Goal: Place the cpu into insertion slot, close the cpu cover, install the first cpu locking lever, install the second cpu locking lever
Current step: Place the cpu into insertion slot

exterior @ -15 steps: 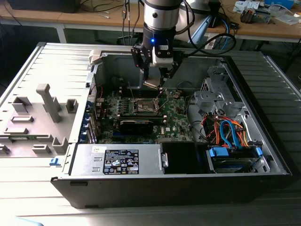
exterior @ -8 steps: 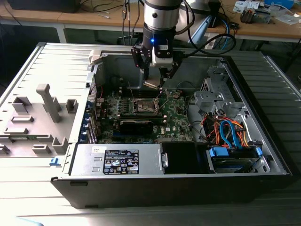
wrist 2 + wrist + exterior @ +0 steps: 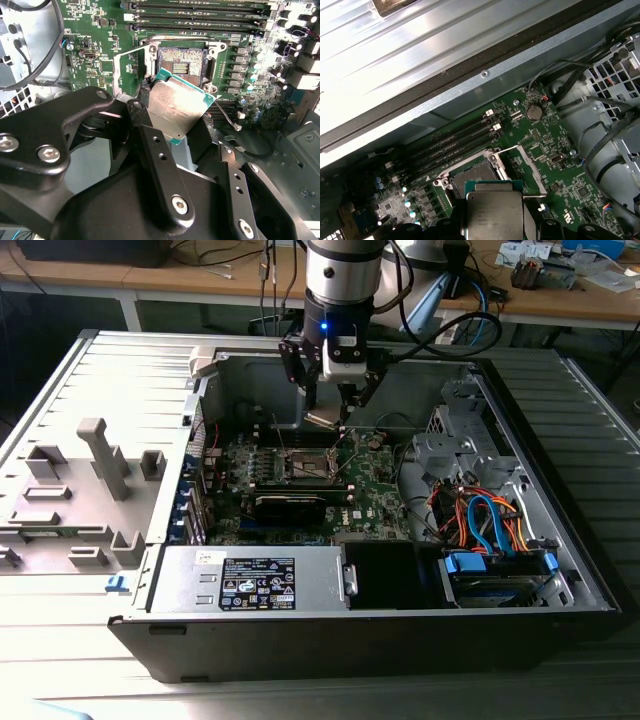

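Second wrist view shows the gripper (image 3: pixel 176 131) with its black fingers (image 3: pixel 152 145) pinching the cpu (image 3: pixel 175 105) by two opposite edges. The silvery chip is tilted and held in the air close over the insertion slot (image 3: pixel 181 62), not seated in it. That slot lies uncovered on the green motherboard (image 3: pixel 90 30) with the cpu cover (image 3: pixel 115 75) standing open at one side, and the exterior view has the arm reaching down into the open computer case (image 3: pixel 100 370).
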Robot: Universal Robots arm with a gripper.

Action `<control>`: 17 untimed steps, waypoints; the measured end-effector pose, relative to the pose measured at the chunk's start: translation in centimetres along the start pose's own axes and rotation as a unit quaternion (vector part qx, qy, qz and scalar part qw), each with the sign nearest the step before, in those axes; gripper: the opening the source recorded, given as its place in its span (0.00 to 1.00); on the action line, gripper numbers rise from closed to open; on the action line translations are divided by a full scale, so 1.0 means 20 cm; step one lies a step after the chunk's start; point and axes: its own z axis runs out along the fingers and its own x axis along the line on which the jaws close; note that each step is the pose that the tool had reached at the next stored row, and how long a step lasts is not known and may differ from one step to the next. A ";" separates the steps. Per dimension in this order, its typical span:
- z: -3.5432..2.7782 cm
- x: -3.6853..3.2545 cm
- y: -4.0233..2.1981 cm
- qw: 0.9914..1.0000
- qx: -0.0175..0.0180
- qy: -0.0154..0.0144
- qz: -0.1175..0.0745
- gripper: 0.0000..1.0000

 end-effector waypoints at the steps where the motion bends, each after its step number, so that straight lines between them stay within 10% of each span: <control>1: 0.000 0.000 0.000 1.000 0.000 0.000 0.000 0.55; 17: 0.001 0.000 0.000 1.000 0.000 0.000 0.009 0.55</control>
